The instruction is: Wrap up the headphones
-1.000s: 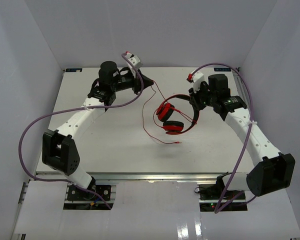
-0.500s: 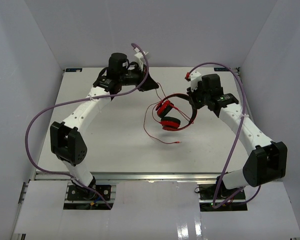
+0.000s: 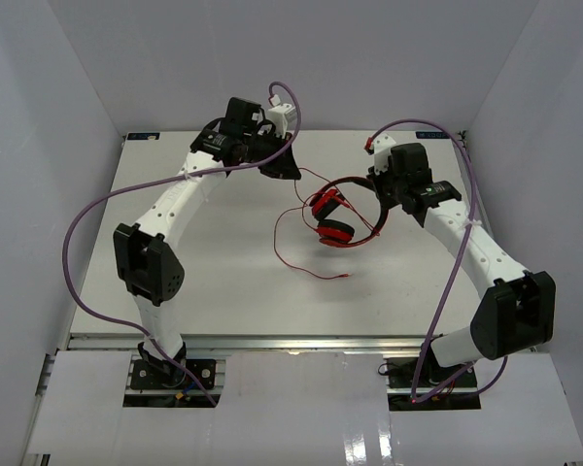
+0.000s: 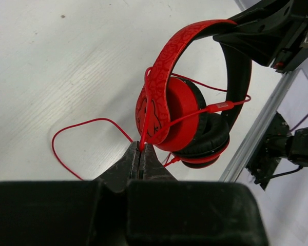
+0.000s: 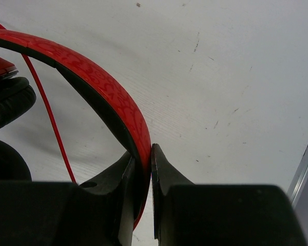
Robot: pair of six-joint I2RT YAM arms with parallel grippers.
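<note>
Cord, pinched in my shut left jaws, has swung to upper centre beside the headphones; right jaws clamp the headband, so winding looks underway.

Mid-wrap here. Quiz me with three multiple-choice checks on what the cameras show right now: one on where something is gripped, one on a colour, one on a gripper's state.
1. Where does the right gripper grip the headphones?
A) on the headband
B) on the cord
C) nowhere, it hangs clear

2. What colour is the cord?
A) black
B) red
C) white

3. What state is the left gripper in?
A) wide open
B) shut on nothing
C) shut on the cord

Answers:
1 A: the right wrist view shows the red headband clamped between the two fingers.
2 B: the thin line looping over the table is the same red as the headphones.
3 C: the left wrist view shows the fingertips pressed together with the cord pinched at their tip.
</note>
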